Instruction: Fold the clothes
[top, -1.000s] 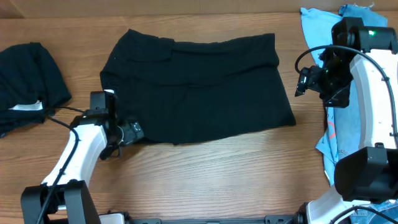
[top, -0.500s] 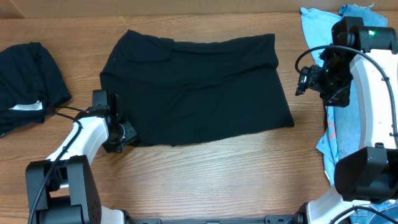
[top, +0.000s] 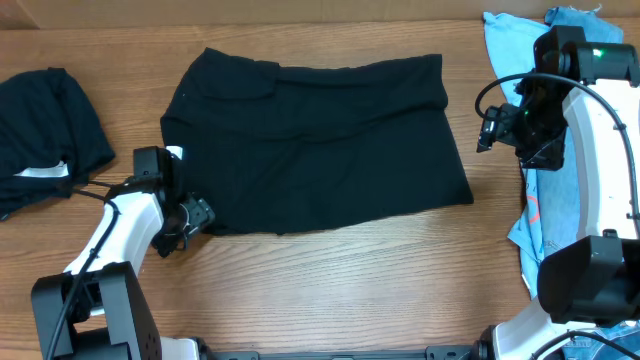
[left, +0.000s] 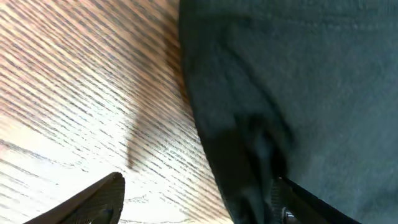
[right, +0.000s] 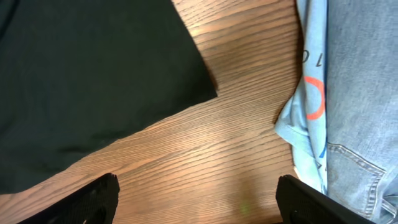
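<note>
A black T-shirt (top: 320, 140) lies folded into a wide band across the middle of the table. My left gripper (top: 190, 215) sits low at its lower left corner. In the left wrist view the left gripper (left: 199, 202) is open. The shirt's edge (left: 261, 112) runs between the jaws, close to the right finger (left: 298, 202). My right gripper (top: 487, 130) hovers beside the shirt's right edge. The right wrist view shows the right gripper (right: 205, 202) open over bare wood, with the shirt's corner (right: 93, 81) ahead of it.
Another black garment (top: 45, 135) with a white label lies at the far left. A light-blue garment (top: 505, 50) with an orange ring print (right: 311, 99) and a denim-blue one (right: 367, 93) are heaped along the right edge, under the right arm.
The left gripper narrowed a little at the shirt's lower left corner and slid slightly left. The right arm has not moved.
</note>
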